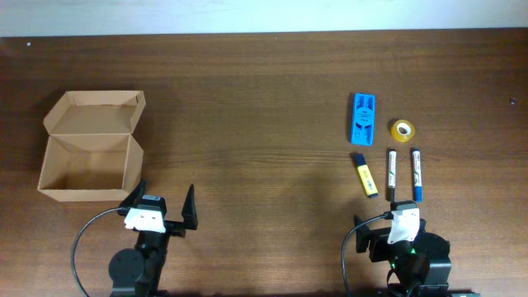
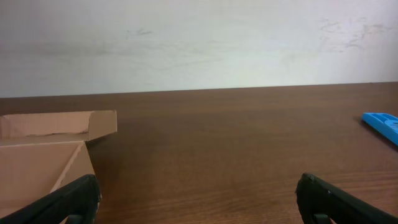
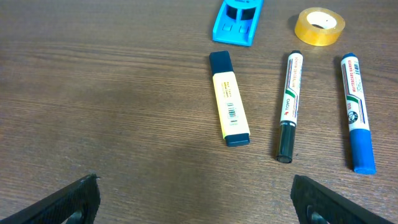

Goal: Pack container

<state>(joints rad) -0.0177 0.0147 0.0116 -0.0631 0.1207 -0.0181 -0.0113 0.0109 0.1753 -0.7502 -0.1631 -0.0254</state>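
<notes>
The container (image 1: 85, 167) is seen at the left end of the desk (image 1: 264, 99), just ahead of and slightly to the left of the left pincer (image 1: 162, 206). Its hinged flap is thrown back on the far side and its inside is shown bare. The things presumably meant for it are laid well apart from it at the right end: a blue plastic piece (image 1: 362, 116), a roll of tape (image 1: 402, 129), a yellow highlighter (image 1: 365, 174), a black marker (image 1: 391, 174) and a blue marker (image 1: 417, 174), all just ahead of the right pincer (image 3: 196, 199). Both pincers are held wide apart with nothing between their fingers. The box is judged to be light and of thin cardboard, so it can be expected to slide on the smooth wood if it is nudged, and its walls can be expected to bow if they are pinched at mid-span. A hold is best taken over the top rim of the near or right wall, close to a corner where the folds stiffen it. The flap is probably best moved by its free far edge, and only lightly, since its small side tabs could be creased. While items are dropped in, the box may need to be steadied against slipping.
</notes>
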